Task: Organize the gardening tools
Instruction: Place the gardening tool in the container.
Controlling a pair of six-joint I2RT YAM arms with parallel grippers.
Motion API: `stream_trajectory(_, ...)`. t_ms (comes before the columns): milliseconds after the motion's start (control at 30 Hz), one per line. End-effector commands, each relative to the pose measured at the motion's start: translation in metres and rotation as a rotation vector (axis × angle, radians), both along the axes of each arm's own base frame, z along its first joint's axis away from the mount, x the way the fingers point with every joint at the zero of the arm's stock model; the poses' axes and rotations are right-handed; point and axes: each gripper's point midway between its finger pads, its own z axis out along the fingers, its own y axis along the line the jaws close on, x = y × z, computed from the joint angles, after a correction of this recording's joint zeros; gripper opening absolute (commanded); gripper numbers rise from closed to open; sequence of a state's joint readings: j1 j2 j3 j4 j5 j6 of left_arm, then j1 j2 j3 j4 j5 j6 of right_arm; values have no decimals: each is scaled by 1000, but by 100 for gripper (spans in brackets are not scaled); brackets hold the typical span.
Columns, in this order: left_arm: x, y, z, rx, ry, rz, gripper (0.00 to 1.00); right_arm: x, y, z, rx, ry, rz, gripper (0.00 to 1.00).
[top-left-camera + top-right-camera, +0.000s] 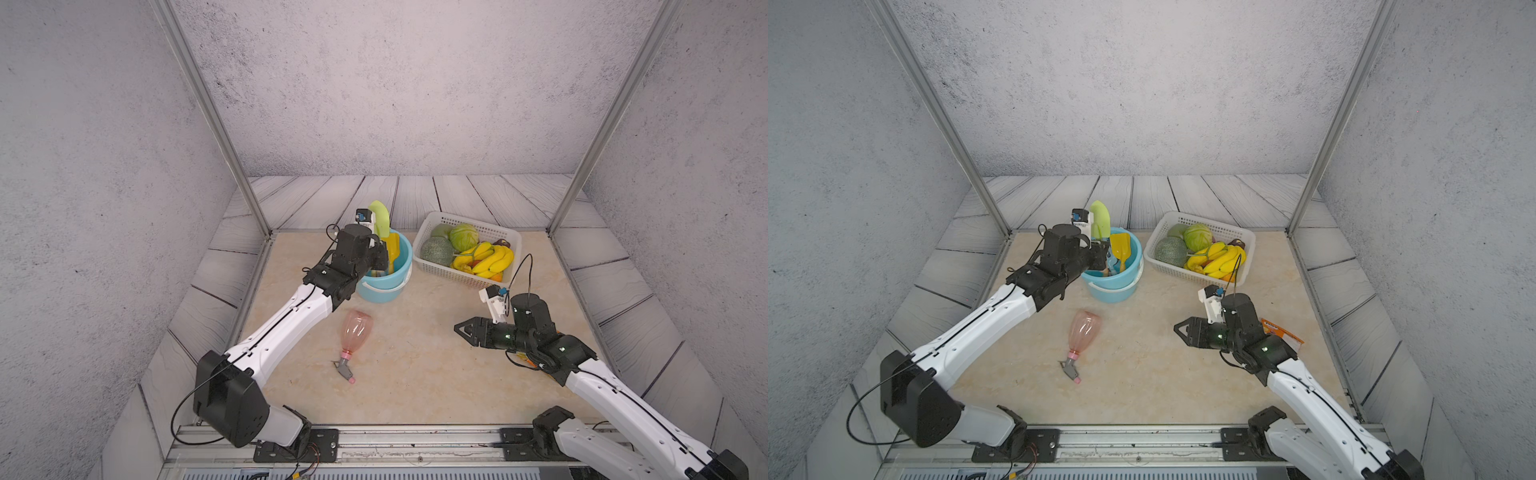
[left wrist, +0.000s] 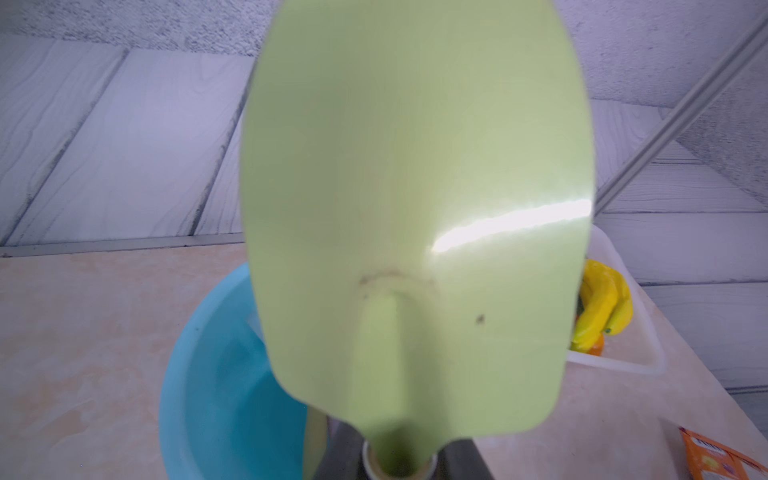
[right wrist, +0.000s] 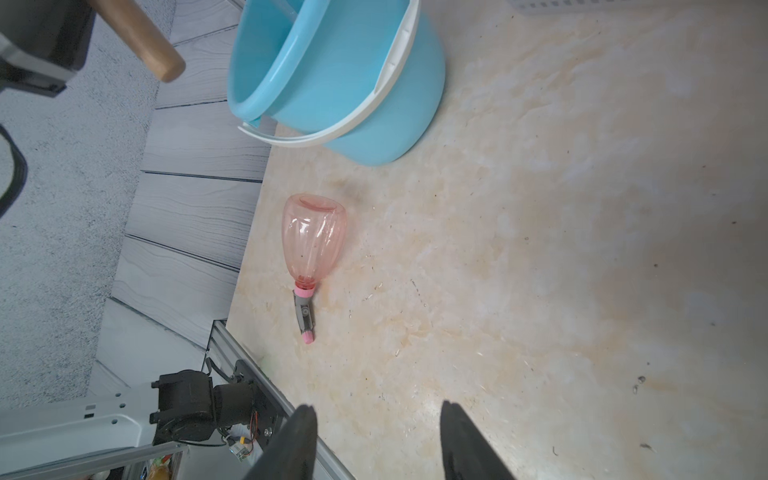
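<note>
Pinching the green trowel point(image 2: 415, 199) above the blue bucket point(image 2: 183, 345), my left gripper point(image 2: 401, 457) sees mostly blade; my right wrist view shows my right gripper point(image 3: 378, 409) spread, empty, the spray bottle point(image 3: 313, 237) lying beyond.

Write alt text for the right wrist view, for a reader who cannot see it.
A pink translucent spray bottle lies on its side on the beige tabletop, nozzle pointing toward the table's front edge; the right gripper is open and empty. A light-blue bucket with a white handle stands beyond the bottle.
</note>
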State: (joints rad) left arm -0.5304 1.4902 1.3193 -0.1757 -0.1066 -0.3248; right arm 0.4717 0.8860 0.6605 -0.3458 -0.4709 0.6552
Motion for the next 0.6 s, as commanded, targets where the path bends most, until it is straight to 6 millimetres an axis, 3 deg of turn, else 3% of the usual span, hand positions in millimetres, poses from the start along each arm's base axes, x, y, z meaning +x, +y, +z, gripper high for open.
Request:
stream_trajectory(0, 28, 5, -8, 45, -34, 41, 0, 5, -3, -5, -30, -19, -7, 53)
stream_trajectory(233, 61, 4, -43, 78, -35, 71, 0, 9, -5, -16, -72, -10, -8, 53)
stream_trajectory(367, 62, 4, -66, 86, -9, 74, 0, 12, -5, -20, -83, -4, -10, 53)
stream_trajectory(567, 57, 8, -84, 89, 14, 83, 1, 15, -3, -26, -84, 18, -15, 53)
